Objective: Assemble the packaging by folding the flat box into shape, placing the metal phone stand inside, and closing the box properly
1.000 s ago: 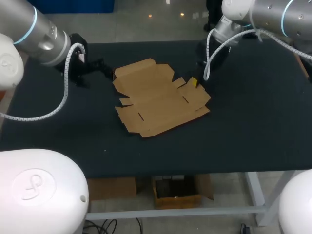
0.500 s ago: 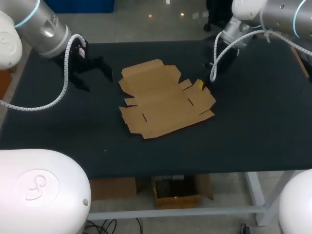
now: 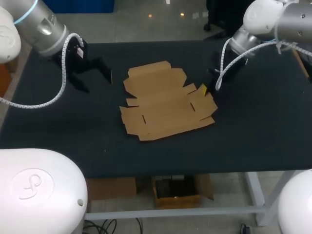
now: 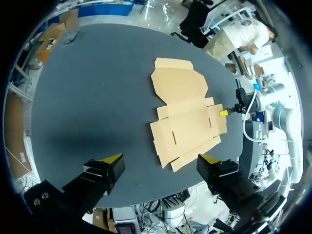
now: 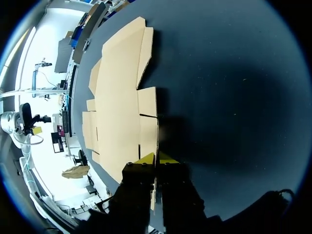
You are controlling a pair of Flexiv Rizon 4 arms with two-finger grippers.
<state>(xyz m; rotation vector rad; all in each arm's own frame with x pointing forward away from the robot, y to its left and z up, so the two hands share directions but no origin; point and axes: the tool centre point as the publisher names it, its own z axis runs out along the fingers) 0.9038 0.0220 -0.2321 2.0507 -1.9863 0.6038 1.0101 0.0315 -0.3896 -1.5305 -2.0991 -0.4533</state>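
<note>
The flat brown cardboard box blank point(image 3: 163, 102) lies unfolded at the middle of the black table point(image 3: 253, 126). At its 3 o'clock edge the right gripper point(image 3: 203, 90) pinches a side flap point(image 5: 147, 129). The left gripper point(image 3: 95, 78) hovers at the blank's 10 o'clock, fingers spread wide and clear of it. Folding looks barely begun. The next move is probably to let go of that flap and grip it afresh while the left gripper stays clear of the blank.

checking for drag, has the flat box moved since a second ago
Yes. The flat box has slid right, toward the right edge of the table.
</note>
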